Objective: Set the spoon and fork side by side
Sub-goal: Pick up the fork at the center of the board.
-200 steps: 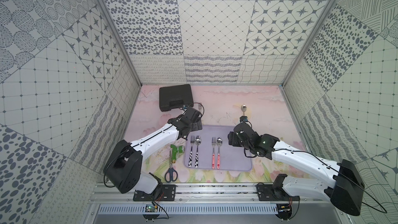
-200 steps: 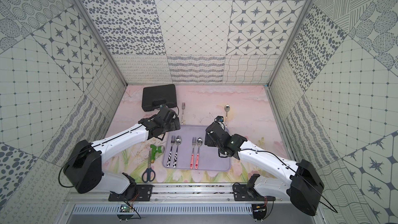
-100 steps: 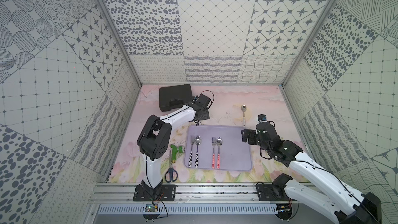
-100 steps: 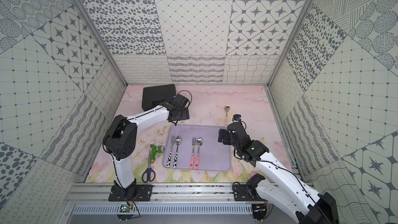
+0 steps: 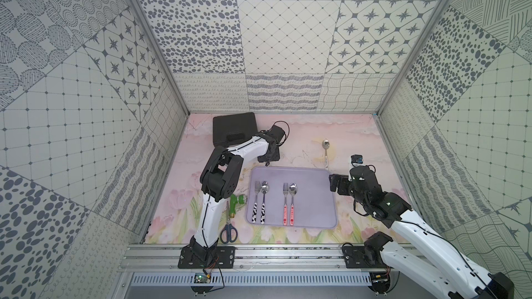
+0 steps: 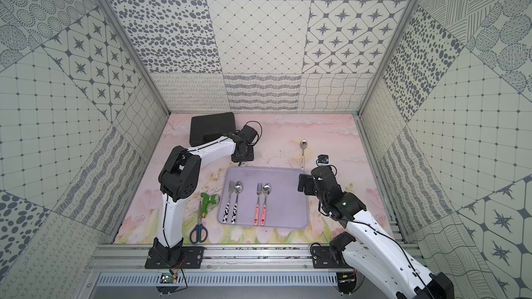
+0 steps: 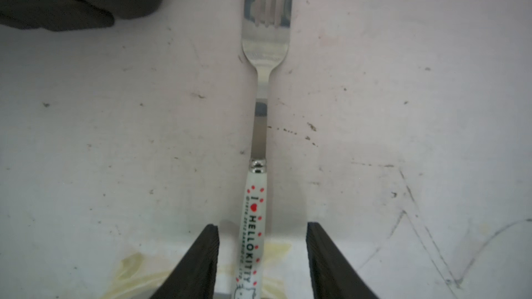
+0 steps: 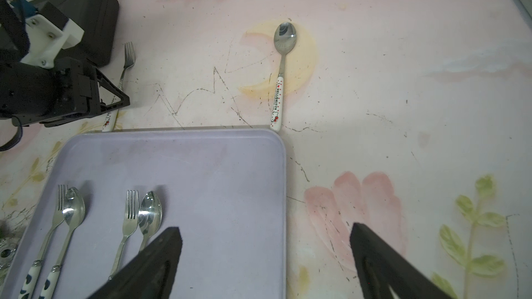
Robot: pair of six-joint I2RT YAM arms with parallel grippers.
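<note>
A fork (image 7: 260,127) with a white, red-dotted handle lies on the pink mat behind the tray, next to the black case. My left gripper (image 7: 262,230) is low over it, jaws either side of the handle with a gap on each side. In both top views this gripper (image 5: 269,158) (image 6: 243,155) covers most of the fork. The matching spoon (image 5: 325,151) (image 6: 302,151) (image 8: 280,76) lies alone on the mat behind the tray's far right corner. My right gripper (image 5: 334,186) (image 8: 264,234) hangs open and empty over the right edge of the lilac tray (image 5: 311,197) (image 8: 224,182).
On the tray lie a cow-patterned fork and spoon pair (image 5: 258,202) and a red-handled pair (image 5: 288,202). A black case (image 5: 234,127) stands at the back left. A green nozzle (image 5: 237,201) and scissors (image 5: 229,231) lie left of the tray.
My left gripper has come down over the fork and its jaws have narrowed round the handle. My right gripper has drawn back to the tray's right edge and opened wider.
</note>
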